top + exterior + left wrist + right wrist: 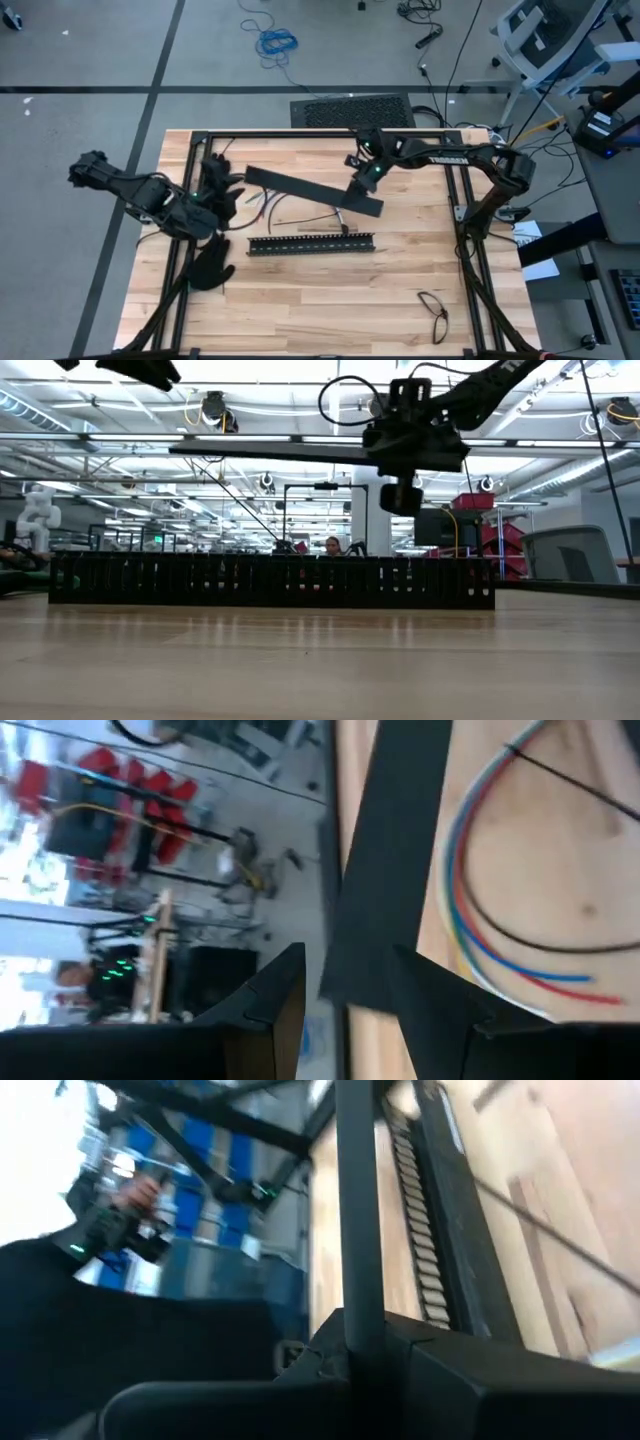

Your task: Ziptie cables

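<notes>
Your right tool is clamped shut on one end of a long flat black bar, carrying it clear of the bench; the low view shows that bar level in the air above the slotted bar, which lies flat on the bench nearer the front edge. Holding it by the end, you likely mean to uncover what lay under it, or to move it out of the work area. The cables, red, blue, white and yellow-green, curve on the wood just beside the lifted bar's far end, on the side away from your right tool, with a thin dark ziptie crossing them. Your left tool hovers at that same end of the lifted bar, off to one side of the cables; its fingers stand partly apart and hold nothing that can be made out. That placement reads as readiness to take the bundle once the bar is away. Black gloves lie on the bench beyond the slotted bar's end on the left arm's side
</notes>
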{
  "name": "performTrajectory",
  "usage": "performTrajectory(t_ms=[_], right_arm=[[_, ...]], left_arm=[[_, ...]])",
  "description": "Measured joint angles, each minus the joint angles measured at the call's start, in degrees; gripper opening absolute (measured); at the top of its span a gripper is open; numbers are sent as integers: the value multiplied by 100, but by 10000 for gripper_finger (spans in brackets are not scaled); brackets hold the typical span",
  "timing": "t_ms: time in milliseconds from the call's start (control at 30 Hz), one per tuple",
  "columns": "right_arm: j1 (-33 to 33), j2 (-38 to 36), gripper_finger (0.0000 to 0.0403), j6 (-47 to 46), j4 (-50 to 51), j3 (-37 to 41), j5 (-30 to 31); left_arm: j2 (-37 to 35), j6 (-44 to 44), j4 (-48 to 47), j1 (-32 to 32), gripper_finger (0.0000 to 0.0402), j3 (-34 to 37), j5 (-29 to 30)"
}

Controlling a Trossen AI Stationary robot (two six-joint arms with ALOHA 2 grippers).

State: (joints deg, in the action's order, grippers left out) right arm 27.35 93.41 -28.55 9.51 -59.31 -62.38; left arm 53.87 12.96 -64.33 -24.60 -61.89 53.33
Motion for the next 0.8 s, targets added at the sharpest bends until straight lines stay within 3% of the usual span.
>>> performTrajectory(t_ms=[133,267,400,533,733,800], right_arm=[[-154,-225,1,661,887,0,485],[-172,-279,1,739,1068,0,682],[-218,-282,1,846,1079,4,948],[-280,-280,1,972,1105,4,1178],[-476,-280,1,975,1248,4,1463],[-613,-280,1,977,1267,4,1560]], left_arm=[[27,-1060,-168,8,142,4,-358],[39,-1590,-92,24,142,4,-738],[90,-2076,-11,29,142,4,-1623],[126,-2163,464,20,142,4,-2301],[241,-2457,317,144,141,2,-2364],[297,-2383,280,405,142,2,-2689]])
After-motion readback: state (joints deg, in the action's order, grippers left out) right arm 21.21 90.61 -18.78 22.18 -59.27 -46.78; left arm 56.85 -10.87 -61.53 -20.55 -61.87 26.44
